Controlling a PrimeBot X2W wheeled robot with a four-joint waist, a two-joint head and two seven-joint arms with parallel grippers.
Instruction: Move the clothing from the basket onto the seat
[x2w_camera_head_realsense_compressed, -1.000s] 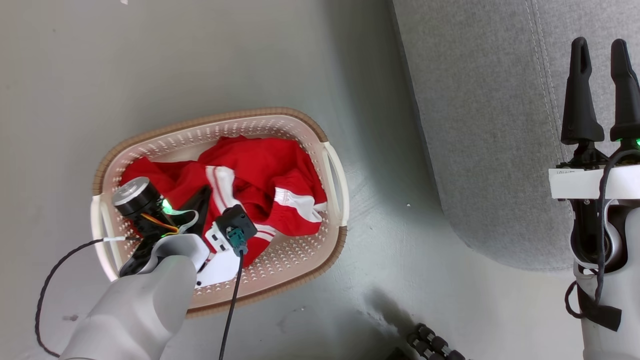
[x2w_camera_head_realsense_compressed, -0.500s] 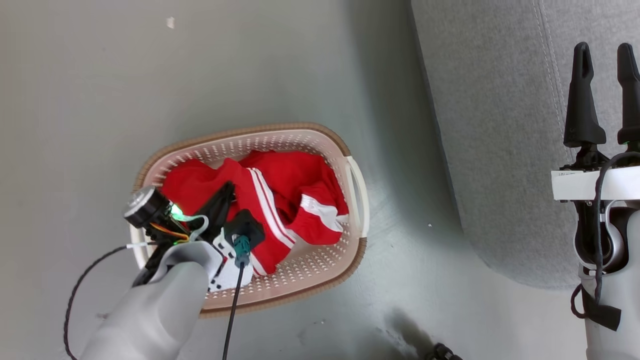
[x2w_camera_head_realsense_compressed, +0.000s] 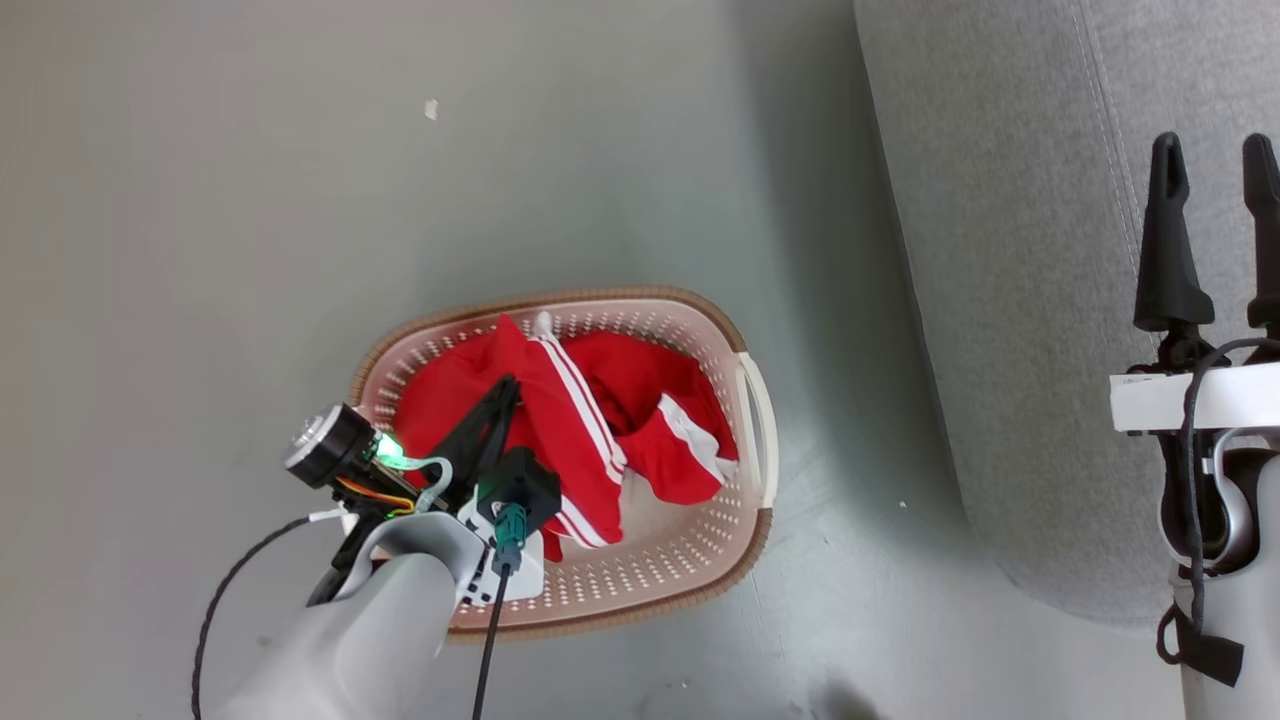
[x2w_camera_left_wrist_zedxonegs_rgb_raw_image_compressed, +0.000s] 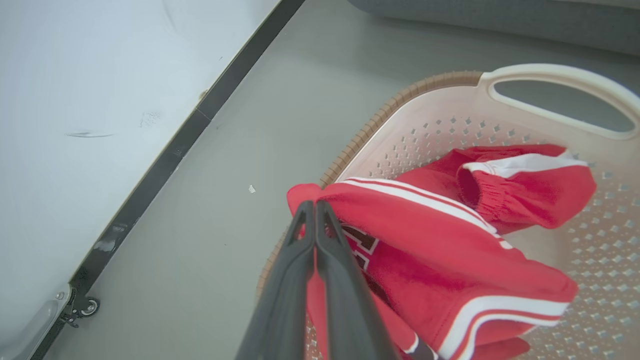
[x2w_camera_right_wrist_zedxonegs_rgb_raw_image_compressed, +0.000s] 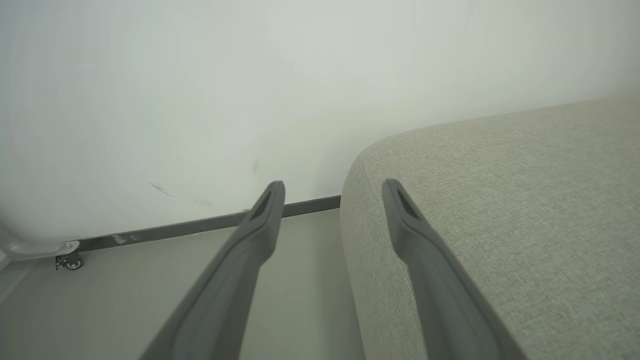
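Grey floor (x2w_camera_head_realsense_compressed: 200, 200), left gripper (x2w_camera_left_wrist_zedxonegs_rgb_raw_image_compressed: 314, 204) clamped on red clothing (x2w_camera_left_wrist_zedxonegs_rgb_raw_image_compressed: 450, 240) in basket (x2w_camera_left_wrist_zedxonegs_rgb_raw_image_compressed: 430, 135), right gripper (x2w_camera_head_realsense_compressed: 1212, 150) spread wide near seat (x2w_camera_head_realsense_compressed: 1000, 250)

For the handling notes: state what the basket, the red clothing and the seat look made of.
The basket: seemingly moulded plastic, smooth cream, slight sheen, punched holes; brown rim band ribbed, perhaps plastic too. The clothing: soft matte sports fabric, probably synthetic; it folds and drapes. The seat: grey woven upholstery, matte, with visible grain and stitched seams.

Lettering (x2w_camera_left_wrist_zedxonegs_rgb_raw_image_compressed: 364, 241) on clothing (x2w_camera_left_wrist_zedxonegs_rgb_raw_image_compressed: 440, 250), apparently half-hidden
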